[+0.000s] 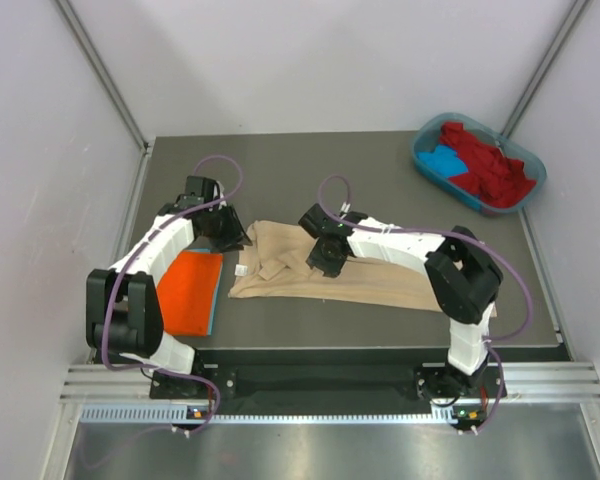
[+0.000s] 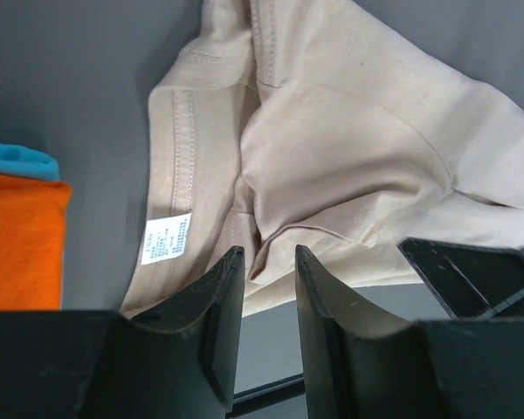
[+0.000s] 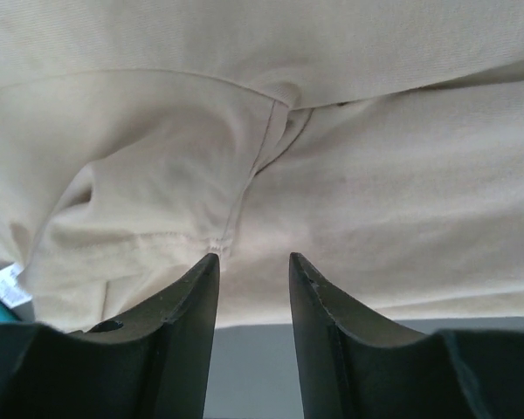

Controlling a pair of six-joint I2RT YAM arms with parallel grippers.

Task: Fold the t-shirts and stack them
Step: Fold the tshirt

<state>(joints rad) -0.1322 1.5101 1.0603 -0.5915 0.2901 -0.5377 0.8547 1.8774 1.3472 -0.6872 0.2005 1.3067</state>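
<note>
Hovering left gripper (image 2: 266, 262) and right gripper (image 3: 253, 262), narrowly parted, empty, over soft beige-tan cotton t-shirt (image 1: 380, 285); we're lined up to pinch folds.

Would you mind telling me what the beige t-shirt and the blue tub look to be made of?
Beige t-shirt: likely soft cotton knit, matte; it creases softly and shows stitched hems. Tub: probably plastic, smooth translucent teal; its thin moulded rim holds a rigid shape.

Soft matt beige cloth t-shirt (image 1: 380, 282) on smooth matt grey table (image 1: 330, 160)
</note>
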